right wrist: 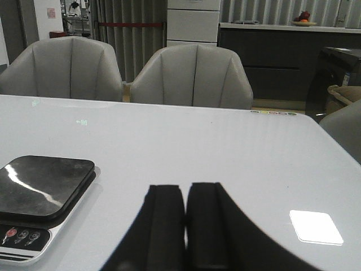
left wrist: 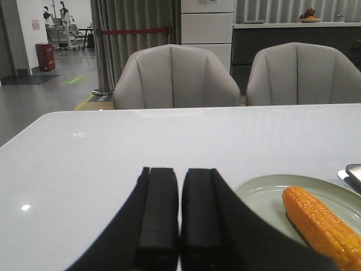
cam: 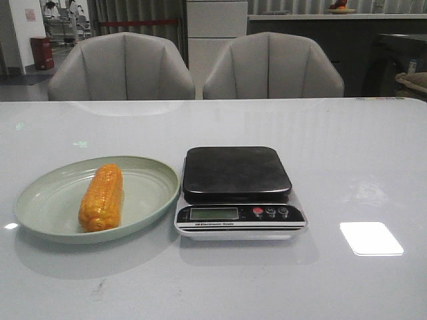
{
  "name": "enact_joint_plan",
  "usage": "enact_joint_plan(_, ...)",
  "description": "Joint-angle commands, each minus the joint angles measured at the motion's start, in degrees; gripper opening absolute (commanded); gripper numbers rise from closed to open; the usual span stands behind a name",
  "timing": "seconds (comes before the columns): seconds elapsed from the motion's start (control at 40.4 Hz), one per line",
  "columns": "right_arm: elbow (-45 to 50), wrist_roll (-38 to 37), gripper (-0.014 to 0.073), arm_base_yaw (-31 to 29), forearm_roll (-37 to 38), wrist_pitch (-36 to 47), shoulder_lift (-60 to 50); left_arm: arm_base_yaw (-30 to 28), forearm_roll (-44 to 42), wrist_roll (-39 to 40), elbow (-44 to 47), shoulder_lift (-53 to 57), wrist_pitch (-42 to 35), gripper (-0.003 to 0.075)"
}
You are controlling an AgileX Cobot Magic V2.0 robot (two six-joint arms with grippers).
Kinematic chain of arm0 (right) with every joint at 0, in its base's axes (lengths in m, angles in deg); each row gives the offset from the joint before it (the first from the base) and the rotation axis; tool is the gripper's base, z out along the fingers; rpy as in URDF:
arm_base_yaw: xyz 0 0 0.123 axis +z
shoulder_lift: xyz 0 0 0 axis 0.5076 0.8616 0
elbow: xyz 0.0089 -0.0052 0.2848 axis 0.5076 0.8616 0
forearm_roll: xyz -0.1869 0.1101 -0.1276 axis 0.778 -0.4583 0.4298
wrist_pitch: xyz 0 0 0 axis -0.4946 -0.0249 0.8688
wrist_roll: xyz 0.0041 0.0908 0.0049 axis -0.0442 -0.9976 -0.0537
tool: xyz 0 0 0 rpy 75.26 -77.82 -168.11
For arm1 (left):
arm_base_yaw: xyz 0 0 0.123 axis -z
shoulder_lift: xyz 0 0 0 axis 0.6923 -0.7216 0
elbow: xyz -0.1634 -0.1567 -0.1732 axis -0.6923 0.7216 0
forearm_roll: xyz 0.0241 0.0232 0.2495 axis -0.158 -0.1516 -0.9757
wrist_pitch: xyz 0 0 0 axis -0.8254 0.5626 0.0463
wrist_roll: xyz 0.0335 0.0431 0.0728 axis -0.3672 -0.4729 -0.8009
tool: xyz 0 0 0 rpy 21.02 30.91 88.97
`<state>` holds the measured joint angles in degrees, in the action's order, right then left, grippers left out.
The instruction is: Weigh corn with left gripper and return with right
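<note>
While corn [cam: 101,197] lies on plate [cam: 143,193] — beside scale [cam: 237,175] | left gripper [left wrist: 179,214] closed, empty | right gripper [right wrist: 185,223] closed, empty

- Corn [left wrist: 322,227] cut off by the left wrist picture's edge, near end unseen.
- Scale [right wrist: 39,206] cropped in the right wrist picture; display [cam: 213,213] readout out of view.
- Both arms outside the front picture.

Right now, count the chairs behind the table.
2: one chair behind the table's left half, another chair beside it toward the middle-right. More could sit outside the frame.
</note>
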<state>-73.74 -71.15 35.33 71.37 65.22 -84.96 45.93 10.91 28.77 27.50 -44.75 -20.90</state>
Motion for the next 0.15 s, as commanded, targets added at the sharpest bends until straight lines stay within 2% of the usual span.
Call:
enact_joint_plan(0.0,0.2,0.1,0.0178,-0.5,0.8,4.3,-1.0,0.0,0.2,0.1,0.0,1.0,-4.8,0.0121)
enact_joint_plan(0.124,0.2,0.1,0.0178,-0.5,0.8,4.3,-1.0,0.0,0.2,0.1,0.0,1.0,-4.8,0.0121)
